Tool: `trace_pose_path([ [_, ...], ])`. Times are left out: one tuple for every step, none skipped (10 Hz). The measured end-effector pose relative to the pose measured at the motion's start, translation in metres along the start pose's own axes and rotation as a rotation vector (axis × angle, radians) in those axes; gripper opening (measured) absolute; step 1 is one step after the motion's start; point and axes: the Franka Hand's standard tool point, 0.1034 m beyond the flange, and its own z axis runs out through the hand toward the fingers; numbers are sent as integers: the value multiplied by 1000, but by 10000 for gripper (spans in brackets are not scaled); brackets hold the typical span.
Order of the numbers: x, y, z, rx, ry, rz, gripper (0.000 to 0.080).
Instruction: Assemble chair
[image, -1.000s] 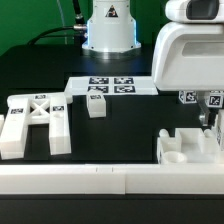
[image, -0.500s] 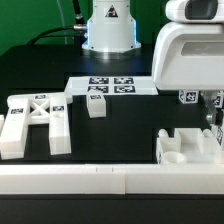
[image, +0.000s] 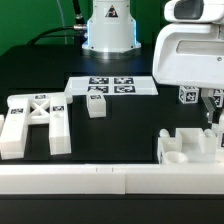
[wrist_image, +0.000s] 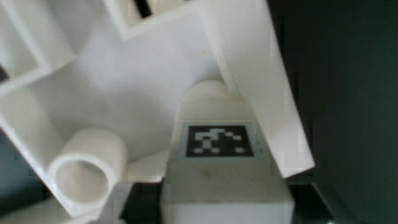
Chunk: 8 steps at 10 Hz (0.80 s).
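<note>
Matte white plastic X-braced frame (image: 32, 118) lies at the exterior view's left. A small tagged cube (image: 96, 104) sits beside the marker board (image: 112, 85). Rightward, the gripper (image: 202, 100) clamps a square-tagged post (wrist_image: 217, 140) above the notched block (image: 190, 148).

A robotics lab is indicated: a black tabletop (image: 125, 130) is fitted with a marker board (image: 112, 85), a robot arm's base (image: 110, 35) is mounted behind it, and tagged white chair parts (image: 35, 122) are laid out.

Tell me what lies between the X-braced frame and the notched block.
Exterior view: only bare table between frame and block; the small cube sits further back.
</note>
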Motion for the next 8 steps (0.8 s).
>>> trace_pose_path([
  [0, 0, 0, 0, -1, 59, 289],
  [0, 0, 0, 3, -5, 188, 289],
  [0, 0, 0, 4, -8, 288, 290],
  [-1, 0, 0, 7, -13, 378, 290],
  [-2, -1, 0, 9, -17, 507, 290],
  [-2, -2, 0, 8, -15, 574, 290],
  [-2, -2, 0, 8, -17, 633, 291],
  [-2, -2, 0, 8, -17, 700, 291],
])
